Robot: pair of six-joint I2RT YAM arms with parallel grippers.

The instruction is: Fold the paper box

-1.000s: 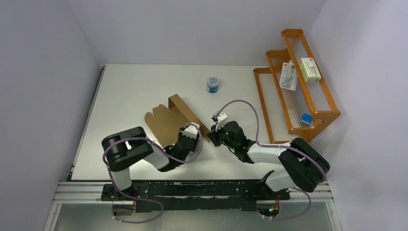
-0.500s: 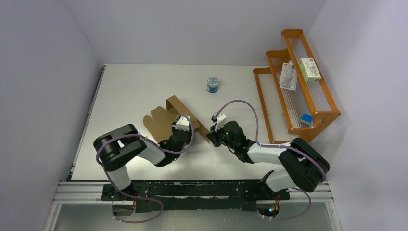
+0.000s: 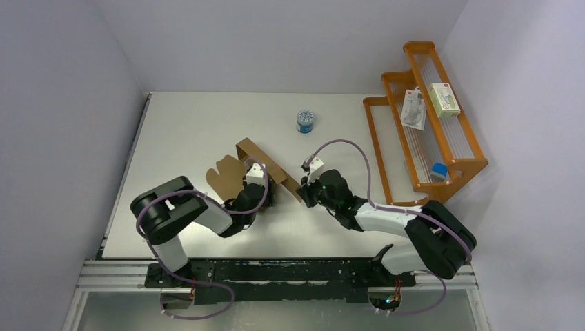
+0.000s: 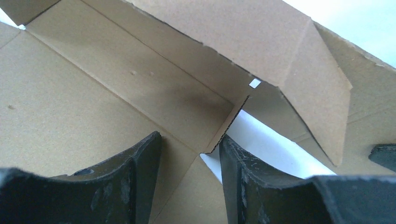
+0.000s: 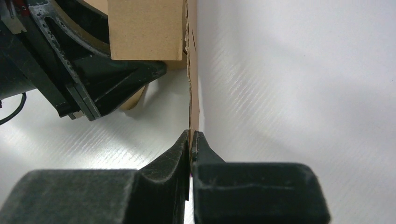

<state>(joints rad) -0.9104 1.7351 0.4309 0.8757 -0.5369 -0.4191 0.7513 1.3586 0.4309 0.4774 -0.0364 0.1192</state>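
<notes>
You see the white table (image 3: 179, 124) first. The paper box (image 3: 227, 176) lies near its middle as a plain brown sheet without print, and 1 long panel is raised on its right side. Right of the box stands an orange rack (image 3: 476, 148) with 3 steps. The right gripper (image 5: 191, 135) is pressed together on the near end of the raised panel and pinches the thin cardboard. The left gripper (image 4: 189, 142) is over the flat part of the box. Its fingers are spread, with a cut cardboard edge between them. Beyond the box stands a blue-and-white tin (image 3: 305, 121). The white packages (image 3: 414, 108) on the rack carry print too small to read.
</notes>
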